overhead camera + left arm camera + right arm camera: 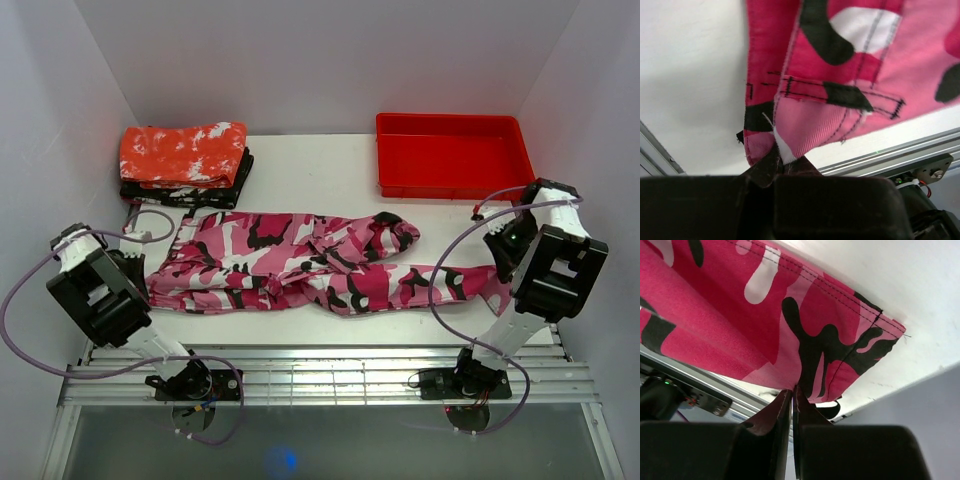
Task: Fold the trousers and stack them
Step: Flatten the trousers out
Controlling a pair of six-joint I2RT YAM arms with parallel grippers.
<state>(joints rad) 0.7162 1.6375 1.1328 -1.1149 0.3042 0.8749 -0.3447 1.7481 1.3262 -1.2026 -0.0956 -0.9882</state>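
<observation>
Trousers (pixel 300 265) lie lengthwise across the middle of the table (pixel 320 170), waist end toward the left arm, leg ends toward the right, cloth bunched and creased midway. One leg is curled back near the centre. A folded red cloth (pixel 185 155) sits at the far left, and a red tray (pixel 450 155) at the far right, both apart from the trousers.

Left gripper (pixel 777 160): jaws pinched together on a stitched corner at the waist end. Right gripper (pixel 792 395): jaws closed on the leg hem, cloth fanning away from the pinch.

Handling, judged from weave and drape: light woven cotton, soft and limp, with no stiffness of its own. It will sag between two holds and drag on the table. It is not slippery and not fragile. The best holds are the doubled, stitched edges (waistband corner, hems), where the seams give the fingers some bite. A single layer would likely slip or stretch.

Writing: none legible. A small white sliver (pixel 782 147) by the left fingers may be a tag or only a pale blotch. The view is too close to say.
</observation>
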